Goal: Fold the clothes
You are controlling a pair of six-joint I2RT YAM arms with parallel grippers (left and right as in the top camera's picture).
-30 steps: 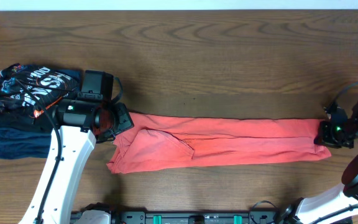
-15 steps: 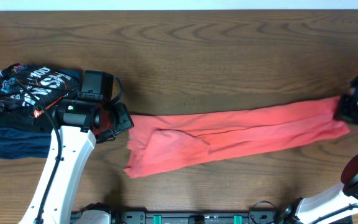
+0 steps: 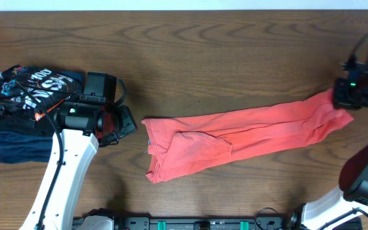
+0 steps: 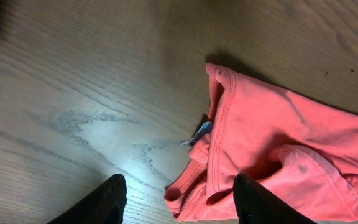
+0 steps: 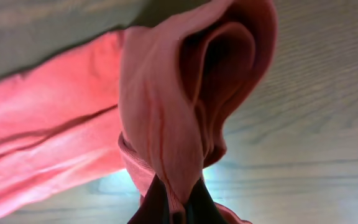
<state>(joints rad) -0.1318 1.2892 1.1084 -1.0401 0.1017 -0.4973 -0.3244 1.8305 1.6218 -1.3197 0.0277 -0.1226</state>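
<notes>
My right gripper (image 3: 352, 93) is closed on one end of the orange-red T-shirt (image 3: 235, 137), with the fabric bunched into a fold between my fingers (image 5: 171, 208). That end is raised at the right side of the table (image 3: 203, 51). The rest of the T-shirt lies as a long, narrow band running leftward across the wood. My left gripper (image 3: 119, 124) is near the band's left end. Its jaws stand apart and clamp nothing. A stack of dark folded garments (image 3: 24, 108) lies at the table's left edge, well apart from the T-shirt.
</notes>
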